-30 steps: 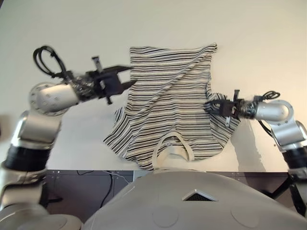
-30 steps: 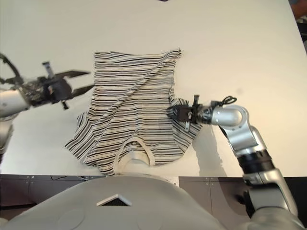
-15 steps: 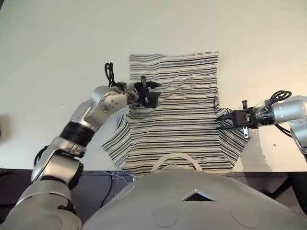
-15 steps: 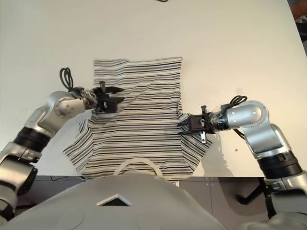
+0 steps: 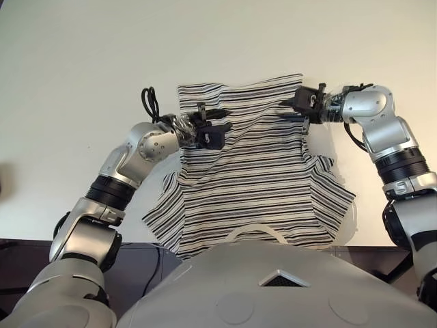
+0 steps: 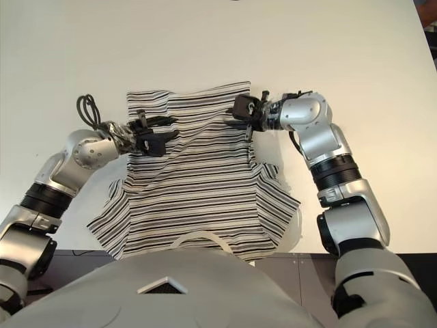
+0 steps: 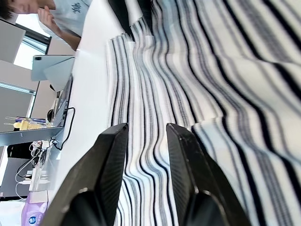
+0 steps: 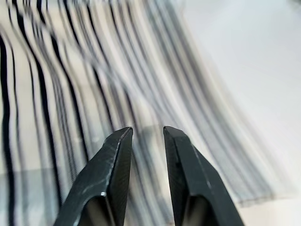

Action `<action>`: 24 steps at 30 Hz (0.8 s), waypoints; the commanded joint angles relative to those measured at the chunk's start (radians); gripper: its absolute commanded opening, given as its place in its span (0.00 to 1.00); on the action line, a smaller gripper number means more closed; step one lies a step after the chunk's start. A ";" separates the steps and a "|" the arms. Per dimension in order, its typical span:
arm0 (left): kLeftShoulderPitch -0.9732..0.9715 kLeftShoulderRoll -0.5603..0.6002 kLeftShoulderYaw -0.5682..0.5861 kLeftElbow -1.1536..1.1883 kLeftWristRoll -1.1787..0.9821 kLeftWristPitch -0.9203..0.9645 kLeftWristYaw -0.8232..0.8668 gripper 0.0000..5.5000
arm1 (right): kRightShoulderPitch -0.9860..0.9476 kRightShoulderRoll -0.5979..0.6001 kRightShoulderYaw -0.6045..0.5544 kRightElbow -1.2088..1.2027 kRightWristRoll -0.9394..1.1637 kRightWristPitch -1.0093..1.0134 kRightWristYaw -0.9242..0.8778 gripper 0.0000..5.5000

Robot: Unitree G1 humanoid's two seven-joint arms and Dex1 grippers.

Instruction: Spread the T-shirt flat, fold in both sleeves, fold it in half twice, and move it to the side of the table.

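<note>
Over T-shirt [image 5: 252, 178], left end effector [image 7: 146, 128], right end effector [image 8: 146, 130], both parted

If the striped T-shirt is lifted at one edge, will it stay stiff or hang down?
Probably floppy: the T-shirt lies in wrinkles and soft folds. Being thin cloth, it is likely light, and a push may bunch it on the table.

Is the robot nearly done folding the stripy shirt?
No, it is only at the start. The T-shirt lies spread on the table, mostly flat with a few wrinkles. The left gripper and right gripper, both open, are at its far end, so the smoothing looks in hand. Both sleeves stick out unfolded. Folding them, halving twice and moving it aside are left.
</note>
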 commanded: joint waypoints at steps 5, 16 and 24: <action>0.204 0.139 -0.048 -0.111 -0.002 0.019 -0.178 0.27 | 0.171 -0.111 0.031 -0.216 0.085 0.100 0.238 0.22; 0.066 0.030 0.003 -0.031 -0.014 0.088 -0.109 0.27 | 0.053 -0.081 -0.064 -0.077 0.071 0.089 0.120 0.22; -0.069 -0.025 0.015 0.265 -0.050 0.028 -0.089 0.27 | -0.156 0.070 -0.043 0.401 -0.071 -0.084 -0.111 0.22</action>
